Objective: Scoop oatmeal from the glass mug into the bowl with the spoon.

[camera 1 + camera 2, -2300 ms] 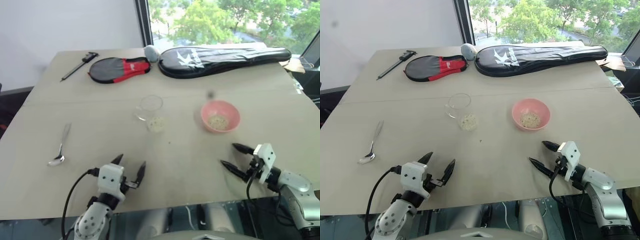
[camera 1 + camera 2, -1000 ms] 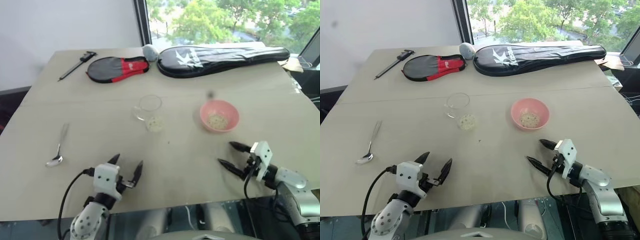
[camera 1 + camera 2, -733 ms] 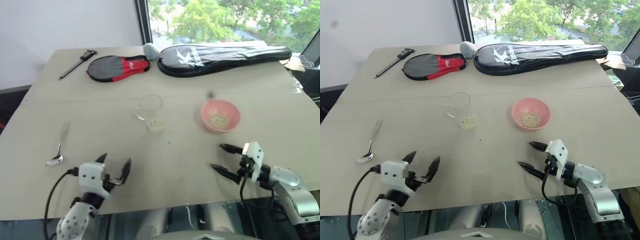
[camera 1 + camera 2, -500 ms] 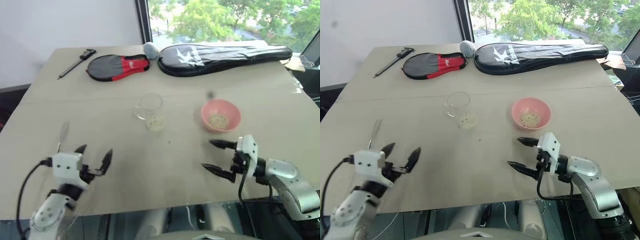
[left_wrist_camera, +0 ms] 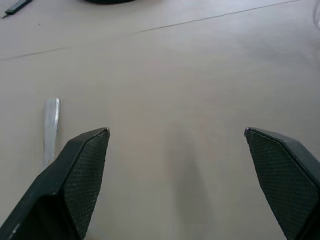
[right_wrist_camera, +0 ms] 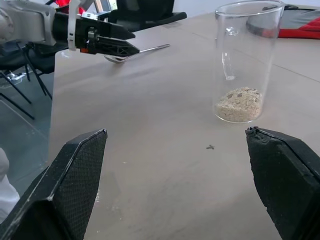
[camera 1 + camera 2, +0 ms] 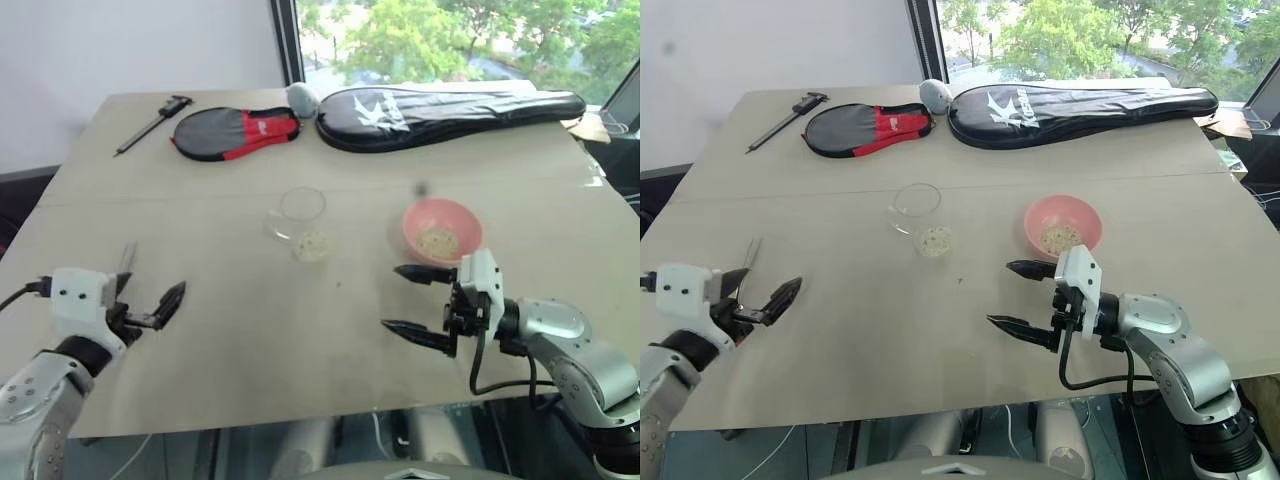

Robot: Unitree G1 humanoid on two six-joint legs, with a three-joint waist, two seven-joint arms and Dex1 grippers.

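showing oatmeal (image 6: 239, 104) low in glass mug (image 6: 245, 60): right wrist view.

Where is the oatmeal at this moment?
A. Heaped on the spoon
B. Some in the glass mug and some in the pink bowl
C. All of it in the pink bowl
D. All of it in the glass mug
B: a small heap of oatmeal sits at the bottom of the glass mug, and more flakes lie inside the pink bowl.
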